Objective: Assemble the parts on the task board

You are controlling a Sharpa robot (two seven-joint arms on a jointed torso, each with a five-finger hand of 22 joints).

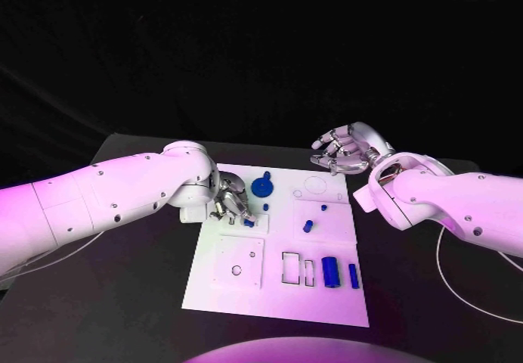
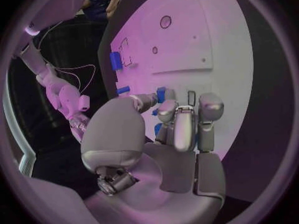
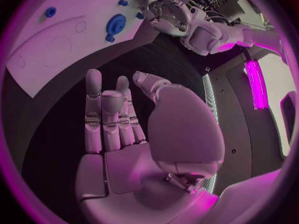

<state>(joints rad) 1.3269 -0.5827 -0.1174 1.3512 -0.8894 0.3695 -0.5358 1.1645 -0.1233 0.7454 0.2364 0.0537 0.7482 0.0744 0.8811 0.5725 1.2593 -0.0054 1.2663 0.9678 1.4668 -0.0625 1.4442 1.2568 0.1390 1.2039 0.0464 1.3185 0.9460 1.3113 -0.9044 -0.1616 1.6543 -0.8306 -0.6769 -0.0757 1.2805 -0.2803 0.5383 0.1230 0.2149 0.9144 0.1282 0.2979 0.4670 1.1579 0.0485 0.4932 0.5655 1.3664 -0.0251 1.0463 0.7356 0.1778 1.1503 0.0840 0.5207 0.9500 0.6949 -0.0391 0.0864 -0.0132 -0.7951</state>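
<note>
On the black table lies the white board, lengthwise away from the robot. Over its far left part the left hand reaches down, fingers curled close around a small blue piece; whether they truly grip it I cannot tell. Off the board's far right corner the right hand hangs above the table, fingers loosely spread, holding nothing. A round blue knob stands just beside the left hand. Two blue cylinders lie near the board's near right edge.
</note>
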